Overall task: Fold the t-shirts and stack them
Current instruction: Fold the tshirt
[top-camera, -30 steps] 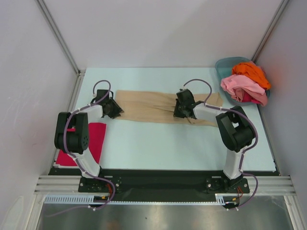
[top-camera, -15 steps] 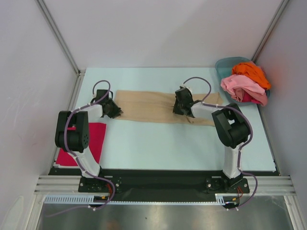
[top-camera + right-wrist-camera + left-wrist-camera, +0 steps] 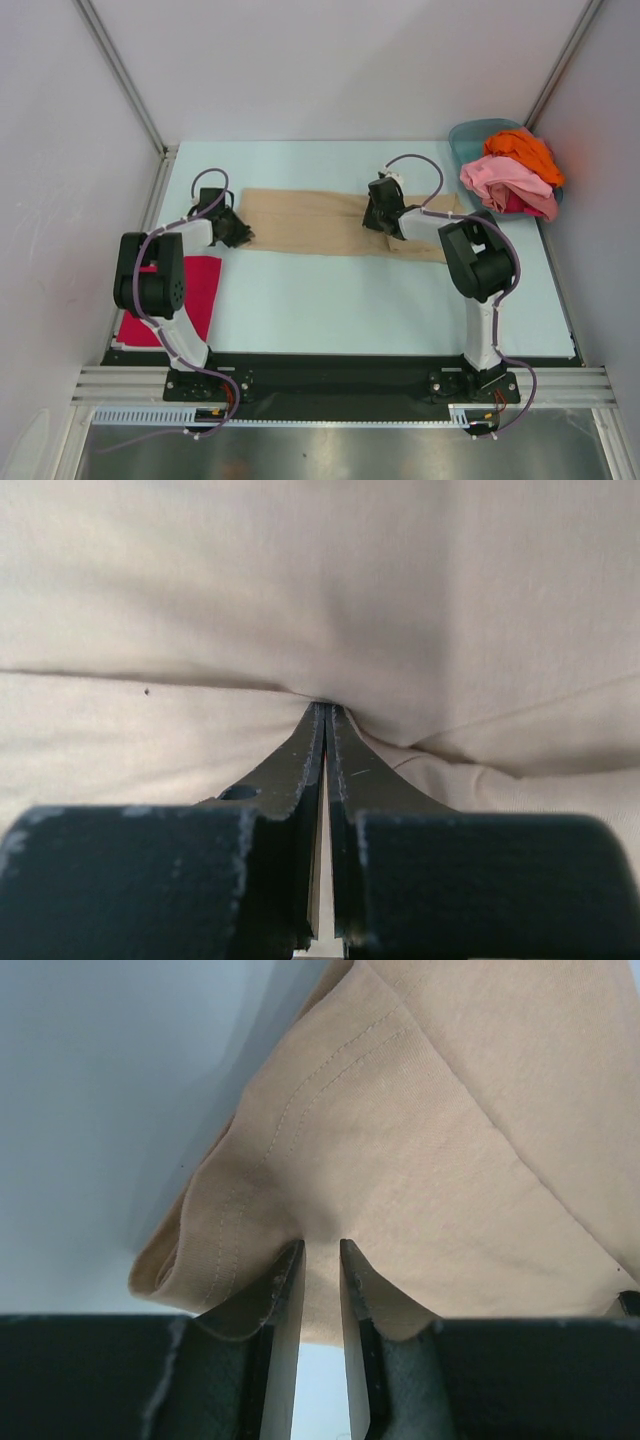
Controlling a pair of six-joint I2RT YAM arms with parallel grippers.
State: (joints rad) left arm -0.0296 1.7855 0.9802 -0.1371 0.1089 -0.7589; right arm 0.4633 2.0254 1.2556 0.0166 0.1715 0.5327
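The tan t-shirt [image 3: 305, 222] lies folded into a long strip across the middle of the table. My left gripper [image 3: 240, 233] is at its left end. In the left wrist view the gripper [image 3: 320, 1246] has closed narrow over flat tan cloth [image 3: 450, 1140] beside the stitched hem. My right gripper [image 3: 373, 226] rests on the strip right of centre. Its tips [image 3: 326, 706] are shut on a crease of the tan cloth [image 3: 320, 580], with folds running out from them. A magenta-red t-shirt [image 3: 197, 288] lies folded flat at the near left, partly hidden by the left arm.
A teal basin [image 3: 462, 135] stands at the far right corner, holding a heap of orange [image 3: 525, 150], pink [image 3: 500, 180] and red shirts. White walls enclose the table on three sides.
The left jaws have narrowed over the shirt's left end. The right gripper has shifted slightly toward the far side, and the cloth around it looks flatter.
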